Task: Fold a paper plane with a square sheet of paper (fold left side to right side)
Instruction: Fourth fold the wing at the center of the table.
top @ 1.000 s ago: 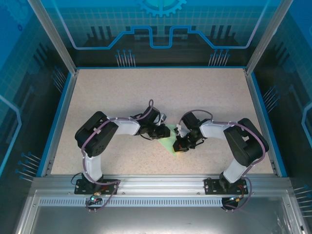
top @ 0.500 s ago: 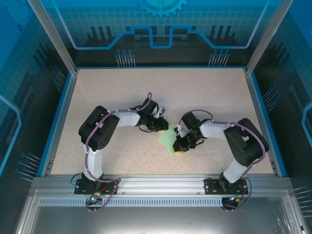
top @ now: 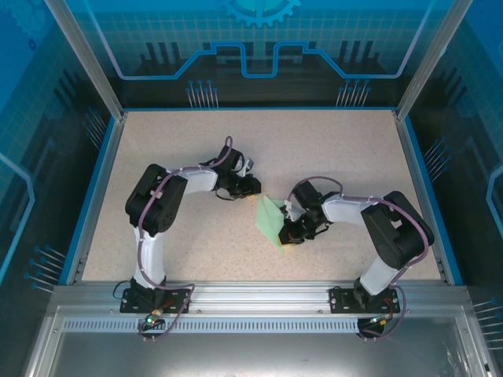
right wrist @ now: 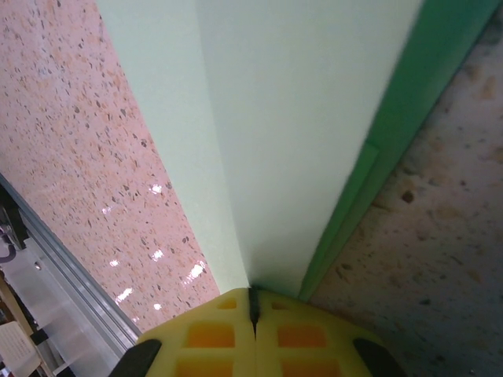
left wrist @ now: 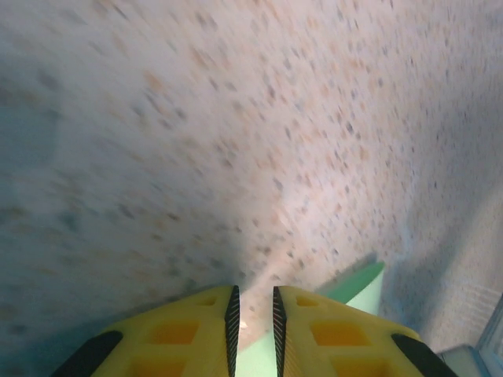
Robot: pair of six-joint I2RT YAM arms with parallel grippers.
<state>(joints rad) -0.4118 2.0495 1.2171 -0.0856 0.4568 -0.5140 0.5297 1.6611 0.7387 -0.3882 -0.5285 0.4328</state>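
The pale mint-green paper [top: 269, 217] lies folded into a narrow pointed shape in the middle of the table. Its layered flaps and a long crease [right wrist: 299, 118] run up to my right gripper [right wrist: 253, 292]. That gripper [top: 289, 233] is shut, with its closed tips resting on the paper's lower right end. My left gripper [top: 250, 187] hangs above and to the left of the paper's upper corner, apart from it. Its yellow fingers [left wrist: 253, 292] stand a narrow gap apart with bare table showing between them. A green edge of the paper [left wrist: 354, 287] shows behind the left fingers.
The speckled beige tabletop [top: 196, 141] is bounded by a blue rim [top: 94, 196] and glass walls. An aluminium rail [top: 259, 294] runs along the near edge, where both arm bases are bolted.
My left gripper has drawn back up and to the left, off the paper's upper corner, leaving more of the paper in sight. The right gripper has stayed put on the paper.
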